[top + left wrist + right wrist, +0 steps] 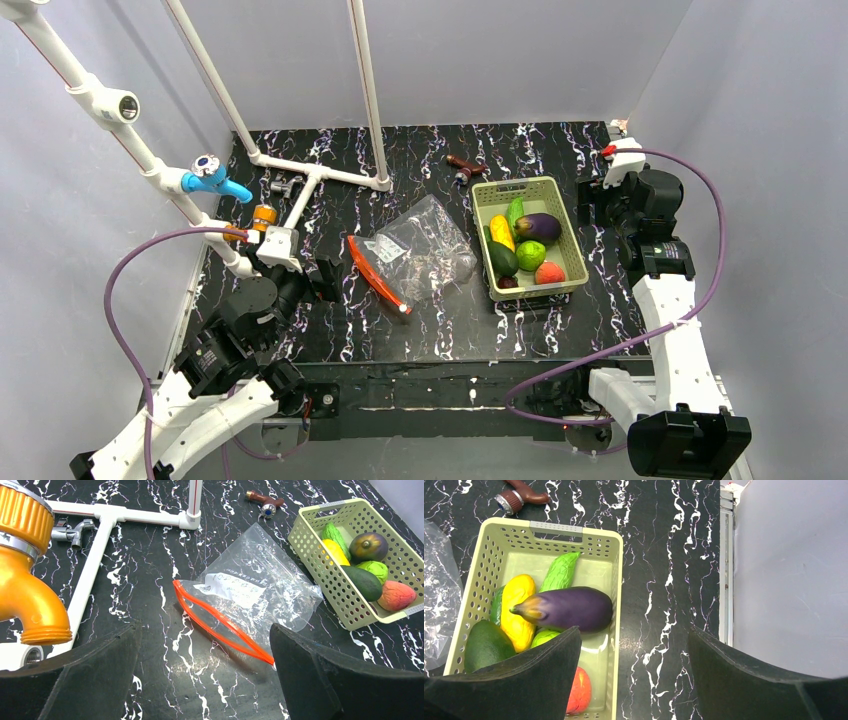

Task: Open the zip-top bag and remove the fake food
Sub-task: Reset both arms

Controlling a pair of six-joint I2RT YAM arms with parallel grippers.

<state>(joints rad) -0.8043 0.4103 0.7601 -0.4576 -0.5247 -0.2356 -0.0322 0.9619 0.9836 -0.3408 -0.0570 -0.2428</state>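
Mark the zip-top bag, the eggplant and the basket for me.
zip-top bag [270, 577], left wrist view, on the clear plastic near its middle.
eggplant [571, 609], right wrist view, on its purple body.
basket [556, 528], right wrist view, on the far rim, at the handle bar.

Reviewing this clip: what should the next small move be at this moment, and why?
Likely just draw the right end effector back from the basket. The zip-top bag lies open and looks empty, the fake food sits in the basket, and the left end effector is open and empty too; nothing seems left to grasp.
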